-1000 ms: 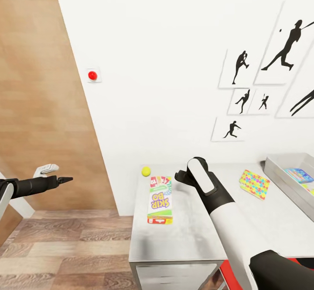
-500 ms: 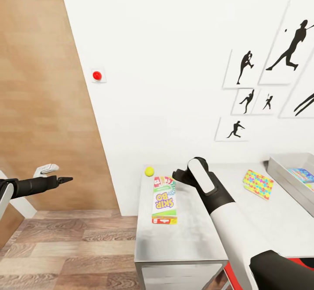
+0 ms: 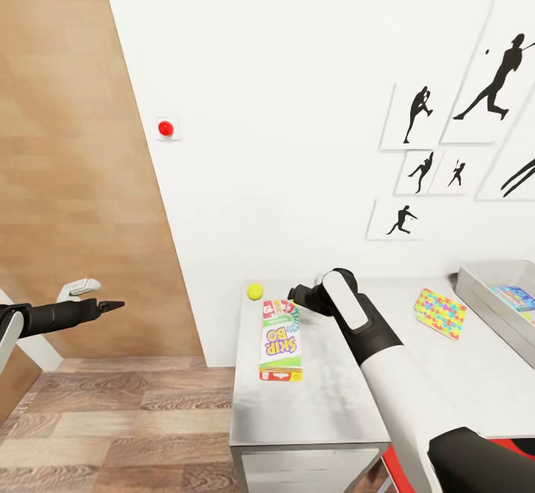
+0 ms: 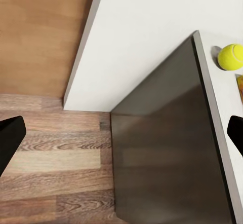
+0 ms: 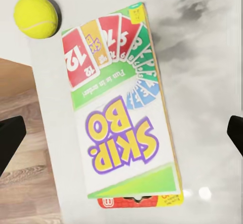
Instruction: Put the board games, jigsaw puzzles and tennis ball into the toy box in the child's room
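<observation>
The toy box (image 3: 483, 301), a shallow opaque pale grey bin with sloping sides, stands at the far right end of the long pale grey-white table (image 3: 327, 396), and a flat, mostly blue game box (image 3: 511, 298) already lies inside it, so I judge that a part of the work is done. Three toys are left on the table as far as the views show. The flat green, yellow and red "SKIP BO" board game (image 3: 280, 339) lies near the table's left end. The thin square jigsaw puzzle tile (image 3: 440, 312), covered in red, yellow, blue and green pieces, lies just beside the toy box. The small yellow-green tennis ball (image 3: 255, 292) rests close to the far end of the SKIP BO box, near the wall. The right gripper (image 3: 299, 294) hovers above that box with its fingers spread wide and holding nothing, so a pick seems to be the next step. The left gripper (image 3: 111, 304) hangs over the wood-plank floor (image 3: 111, 419), beside the table, also spread and holding nothing.
</observation>
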Controlling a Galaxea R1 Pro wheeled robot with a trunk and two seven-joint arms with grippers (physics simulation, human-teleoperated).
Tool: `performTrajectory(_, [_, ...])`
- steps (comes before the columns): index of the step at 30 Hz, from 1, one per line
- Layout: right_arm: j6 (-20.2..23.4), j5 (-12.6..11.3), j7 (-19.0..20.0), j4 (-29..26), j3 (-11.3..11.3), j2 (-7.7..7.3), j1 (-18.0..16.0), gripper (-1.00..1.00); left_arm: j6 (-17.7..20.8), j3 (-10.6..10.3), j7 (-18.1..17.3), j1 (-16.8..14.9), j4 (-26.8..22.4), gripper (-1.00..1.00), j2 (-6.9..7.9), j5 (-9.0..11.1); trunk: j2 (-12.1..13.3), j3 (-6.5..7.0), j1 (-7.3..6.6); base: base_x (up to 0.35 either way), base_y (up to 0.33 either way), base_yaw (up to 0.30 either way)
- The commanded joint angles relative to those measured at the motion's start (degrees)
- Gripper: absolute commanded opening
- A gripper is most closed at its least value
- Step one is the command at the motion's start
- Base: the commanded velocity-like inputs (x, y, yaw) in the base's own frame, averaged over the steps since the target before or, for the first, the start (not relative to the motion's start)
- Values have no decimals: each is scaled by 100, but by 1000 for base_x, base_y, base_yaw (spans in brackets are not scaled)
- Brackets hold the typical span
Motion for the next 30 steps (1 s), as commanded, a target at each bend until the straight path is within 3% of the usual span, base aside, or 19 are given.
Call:
performTrajectory(1, [7,-56,-57,-3,1,-11,-7,100,32,6,-15,-6,-1,100,-1,11,-13,-13,4,0,0,0])
performTrajectory(7, [23,-48,116,1,-9,-58,-31,100,25,26,-33,-6,-8,100,0,18,-13,-13,4,0,0,0])
performTrajectory(12, [26,-80,907,20,-55,-241,-25,100,23,50,-46,-6,-9,100,0,19,-13,-13,4,0,0,0])
performTrajectory(16, [4,-48,1195,18,-58,-271,2,100,23,56,-65,-6,-9,100,0,20,-13,-13,4,0,0,0])
performTrajectory(30, [-36,-23,1260,6,-55,-275,28,100,21,58,-92,-6,-9,100,8,20,-13,-67,4,0,0,0])
